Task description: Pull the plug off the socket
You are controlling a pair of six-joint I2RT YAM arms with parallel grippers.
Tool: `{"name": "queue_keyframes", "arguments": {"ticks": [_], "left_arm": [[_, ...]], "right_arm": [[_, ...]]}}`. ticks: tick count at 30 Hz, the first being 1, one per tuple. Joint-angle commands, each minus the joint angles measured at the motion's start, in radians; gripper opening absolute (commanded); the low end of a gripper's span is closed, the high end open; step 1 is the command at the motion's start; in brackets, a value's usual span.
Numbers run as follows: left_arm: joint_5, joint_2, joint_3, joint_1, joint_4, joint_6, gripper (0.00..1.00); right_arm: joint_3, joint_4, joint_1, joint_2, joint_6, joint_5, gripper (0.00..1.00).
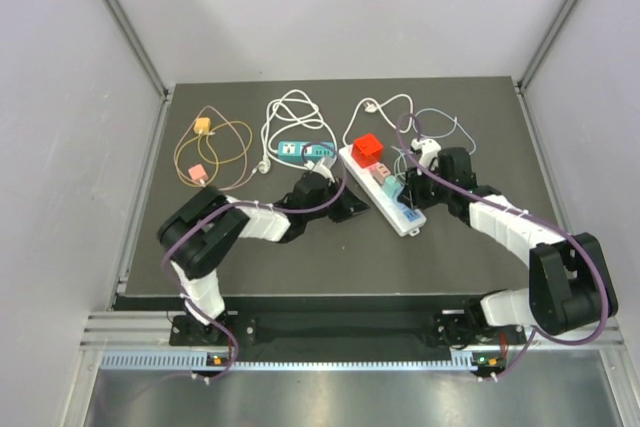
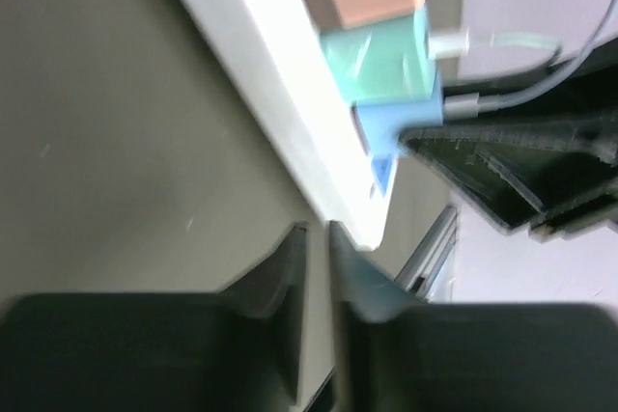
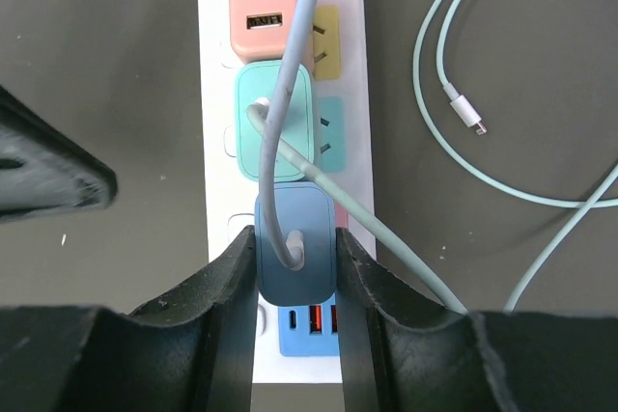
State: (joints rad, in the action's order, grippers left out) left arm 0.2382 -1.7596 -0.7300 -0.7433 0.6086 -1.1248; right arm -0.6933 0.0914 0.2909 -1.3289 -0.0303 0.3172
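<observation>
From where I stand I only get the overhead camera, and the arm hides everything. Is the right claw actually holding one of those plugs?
Observer: Yes. Its wrist camera shows the right claw with a finger pressed on each side of the blue plug.
Visitor: Is anything plugged into that one?
Observer: A grey cable goes into its top face, after passing over the mint plug next to it.
Visitor: And the left claw?
Observer: The left claw is almost closed with nothing between its fingers, just off the long side of the white power strip.
</observation>
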Motion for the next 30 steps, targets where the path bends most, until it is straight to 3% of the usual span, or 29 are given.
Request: {"name": "queue_keyframes", "arguments": {"ticks": [1,2,8,12,21,28,30], "left_arm": [[0.015,-0.087,-0.072,-0.004,0.187,-0.032,0.11],[0.018,-0.104,-0.094,-0.005,0.198,-0.036,0.0],[0.055,-0.192,-0.161,-0.005,0.284,-0.059,0.0],[0.043,-0.222,-0.209,-0.008,0.258,-0.053,0.0],[-0.052,-0.252,-0.283,-0.027,-0.104,0.003,0.0],[-0.076,-0.287,-0.256,-0.028,-0.154,0.013,0.01],[-0.089,-0.301,-0.27,-0.028,-0.182,0.019,0.08]], "right_arm": [[-0.017,-0.113,0.016,0.016,-0.031,-0.003,0.0],[-0.015,-0.114,0.017,0.013,-0.031,-0.003,0.0],[-0.021,-0.119,0.022,-0.004,-0.031,0.005,0.0],[-0.022,-0.122,0.021,-0.007,-0.031,0.005,0.0],[-0.011,-0.137,0.025,0.039,-0.008,-0.033,0.0],[-0.012,-0.142,0.04,0.062,0.0,-0.03,0.0],[-0.012,-0.144,0.042,0.074,0.0,-0.006,0.0]]}}
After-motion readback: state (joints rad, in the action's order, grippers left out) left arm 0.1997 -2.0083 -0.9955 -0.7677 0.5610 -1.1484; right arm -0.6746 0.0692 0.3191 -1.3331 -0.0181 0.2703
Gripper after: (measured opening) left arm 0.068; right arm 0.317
